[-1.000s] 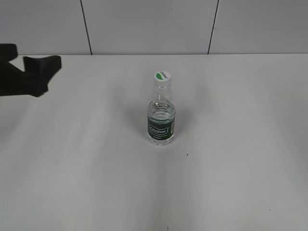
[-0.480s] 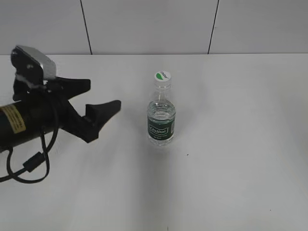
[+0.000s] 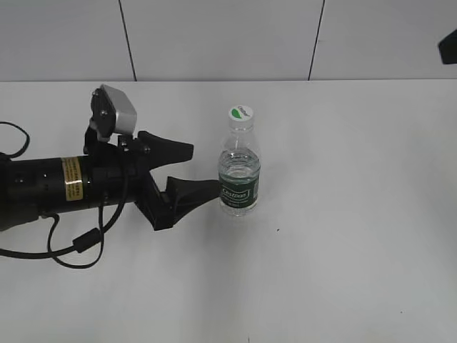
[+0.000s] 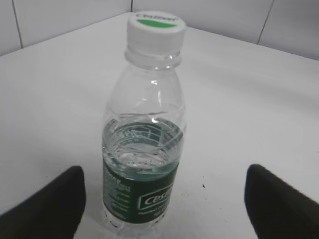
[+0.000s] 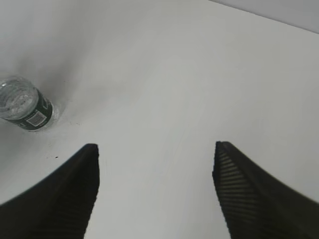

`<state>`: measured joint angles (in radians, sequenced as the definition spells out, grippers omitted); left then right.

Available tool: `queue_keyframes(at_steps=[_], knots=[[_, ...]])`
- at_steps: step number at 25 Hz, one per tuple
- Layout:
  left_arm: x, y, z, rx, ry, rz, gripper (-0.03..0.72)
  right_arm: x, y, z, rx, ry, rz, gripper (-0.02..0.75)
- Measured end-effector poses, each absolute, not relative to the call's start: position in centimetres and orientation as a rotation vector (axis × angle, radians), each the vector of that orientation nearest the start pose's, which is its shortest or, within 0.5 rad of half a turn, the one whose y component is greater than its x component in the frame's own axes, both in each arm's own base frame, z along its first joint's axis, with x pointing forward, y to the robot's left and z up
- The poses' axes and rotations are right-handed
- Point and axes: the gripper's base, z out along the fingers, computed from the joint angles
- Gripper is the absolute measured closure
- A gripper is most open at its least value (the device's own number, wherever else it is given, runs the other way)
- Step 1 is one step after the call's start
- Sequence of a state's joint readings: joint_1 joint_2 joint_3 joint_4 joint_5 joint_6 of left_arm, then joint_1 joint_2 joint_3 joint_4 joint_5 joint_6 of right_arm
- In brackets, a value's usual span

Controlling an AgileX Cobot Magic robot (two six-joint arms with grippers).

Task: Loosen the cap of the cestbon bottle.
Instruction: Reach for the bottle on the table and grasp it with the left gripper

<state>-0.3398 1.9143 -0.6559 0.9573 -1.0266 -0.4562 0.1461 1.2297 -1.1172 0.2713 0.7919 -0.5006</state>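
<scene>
The cestbon bottle [image 3: 239, 175] stands upright mid-table, clear with a dark green label band. Its cap [image 3: 240, 114], white with a half-green top, sits on the neck. My left gripper [image 3: 200, 170] is open just left of the bottle at label height, its lower finger tip close to the label. In the left wrist view the bottle [image 4: 144, 149] and cap [image 4: 155, 27] stand between and beyond the spread fingers of the left gripper [image 4: 164, 172]. My right gripper [image 5: 157, 147] is open and empty above bare table, with the bottle [image 5: 25, 107] far off at its upper left.
The white table [image 3: 343, 236] runs back to a tiled wall [image 3: 214, 36]. A dark bit of the right arm [image 3: 448, 48] shows at the top right edge. The left arm's cable [image 3: 78, 246] hangs over the table at the left.
My left arm has swept in from the far left, bringing its open gripper right up beside the bottle. A dark part of the right arm has appeared at the top right.
</scene>
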Motion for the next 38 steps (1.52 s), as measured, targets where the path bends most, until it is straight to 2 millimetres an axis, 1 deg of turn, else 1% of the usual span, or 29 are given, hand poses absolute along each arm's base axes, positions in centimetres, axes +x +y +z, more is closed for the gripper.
queue_keyframes(at_steps=[4,7,11,14,19,23,26,29,32,38], knots=[[27.8,-16.7,11.2,1.005,1.71,-0.896,0.099,26.3,8.0,35.1,-0.734,2.293,0.2,0.201],[28.4,-17.1,10.6,1.016,1.705,-0.906,0.099,27.7,9.6,34.6,-0.811,2.337,0.233,0.202],[29.4,-17.5,10.3,1.018,1.681,-0.914,0.099,29.6,10.5,34.1,-0.86,2.411,0.26,0.202],[30.0,-17.7,10.0,1.022,1.675,-0.914,0.099,30.7,11.0,34.1,-0.882,2.453,0.278,0.202],[30.9,-18.1,9.1,1.025,1.675,-0.916,0.099,32.5,11.7,34.8,-0.846,2.566,0.332,0.202],[31.5,-18.3,8.7,1.028,1.669,-0.916,0.099,34.3,12.8,35.0,-0.851,2.564,0.309,0.202],[31.9,-18.4,8.9,1.032,1.655,-0.912,0.099,34.4,14.5,35.0,-0.919,2.546,0.263,0.202],[32.3,-18.7,9.2,1.048,1.632,-0.909,0.099,34.1,16.5,34.7,-0.993,2.532,0.252,0.202],[32.4,-19.3,8.8,1.064,1.627,-0.917,0.099,34.3,18.0,34.2,-1.027,2.53,0.258,0.202],[32.8,-19.7,7.3,1.072,1.641,-0.936,0.099,34.0,19.2,34.3,-1.06,2.514,0.275,0.202]])
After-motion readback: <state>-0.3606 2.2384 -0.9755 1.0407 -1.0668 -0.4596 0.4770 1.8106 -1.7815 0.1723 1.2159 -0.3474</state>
